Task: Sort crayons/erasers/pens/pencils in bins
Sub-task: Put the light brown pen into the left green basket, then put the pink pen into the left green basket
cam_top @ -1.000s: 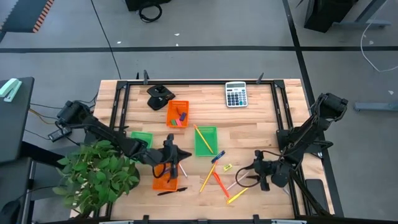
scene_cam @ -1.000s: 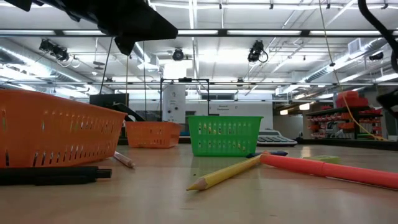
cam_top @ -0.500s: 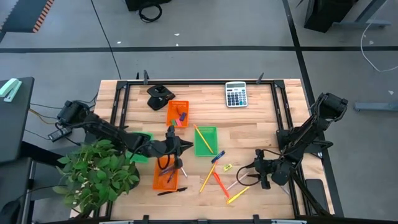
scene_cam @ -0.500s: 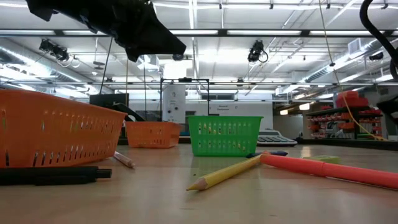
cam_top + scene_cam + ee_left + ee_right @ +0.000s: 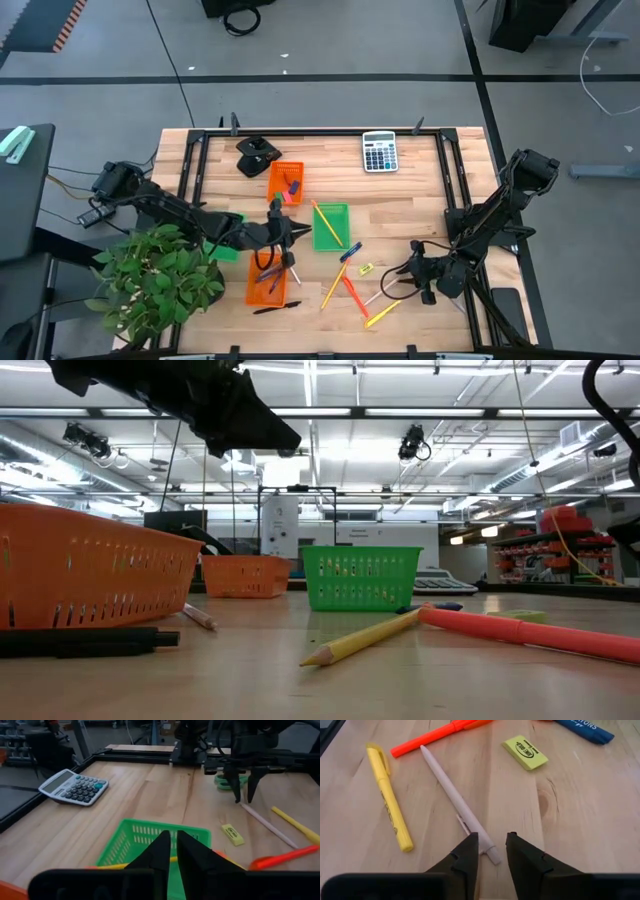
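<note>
Near the desk's front edge, toward its right corner, the right gripper (image 5: 491, 851) is hovering low over a pale pen (image 5: 458, 805) — its fingers are standing apart, straddling the pen's near tip, with nothing clamped yet. In the high view this same gripper (image 5: 408, 277) is sitting just beside the loose scatter of sticks.

Pale pen: lying flat on the wood, long axis running diagonally away from the gripper, clip side up, far end pointing at an orange marker (image 5: 440, 735). A yellow highlighter (image 5: 389, 797) is lying beside it, roughly parallel and apart; a yellow eraser (image 5: 525, 752) is resting well clear on the other side.

Step in hand, as I judge it: picking up the pale pen. To do it well, the fingers should be crossing the long axis squarely and closing farther up the barrel rather than on the very tip — a tip grip is likely to let the pen swing or slip out. Lowering until the fingertips nearly meet the wood should help.

Left gripper (image 5: 170, 852): fingers nearly together, a thin slit between them, holding nothing, hanging just left of the green bin (image 5: 155, 837) near the desk's middle. An orange bin (image 5: 269, 282) is sitting toward the front edge.
</note>
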You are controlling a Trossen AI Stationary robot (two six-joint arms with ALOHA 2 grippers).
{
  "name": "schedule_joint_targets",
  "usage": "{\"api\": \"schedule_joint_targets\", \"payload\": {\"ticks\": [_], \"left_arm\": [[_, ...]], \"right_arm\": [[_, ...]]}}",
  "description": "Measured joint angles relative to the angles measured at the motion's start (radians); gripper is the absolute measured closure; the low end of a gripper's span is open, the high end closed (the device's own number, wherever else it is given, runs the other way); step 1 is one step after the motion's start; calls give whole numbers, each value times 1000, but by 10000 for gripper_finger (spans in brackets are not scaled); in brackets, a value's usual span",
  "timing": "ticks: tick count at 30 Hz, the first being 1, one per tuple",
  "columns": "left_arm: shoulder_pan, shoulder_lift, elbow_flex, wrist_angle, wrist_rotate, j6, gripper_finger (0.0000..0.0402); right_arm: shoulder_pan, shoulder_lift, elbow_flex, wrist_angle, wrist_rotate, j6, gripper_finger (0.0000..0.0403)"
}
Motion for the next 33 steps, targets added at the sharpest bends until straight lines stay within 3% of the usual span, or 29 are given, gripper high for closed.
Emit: {"api": "schedule_joint_targets", "payload": {"ticks": [4, 12, 19, 29, 33], "left_arm": [[19, 0, 0, 11, 0, 23, 360], [24, 0, 0, 14, -1, 8, 358], [11, 0, 0, 14, -1, -4, 358], [12, 0, 0, 14, -1, -5, 359], [10, 0, 0, 13, -1, -5, 356]], "right_arm": [[0, 0, 0, 0, 5, 1, 292], [0, 0, 0, 4, 9, 34, 242], [0, 0, 9, 150, -29, -52, 226], [-30, 1, 114, -23, -127, -270, 226], [-73, 1, 202, -54, -127, -288, 226]]}}
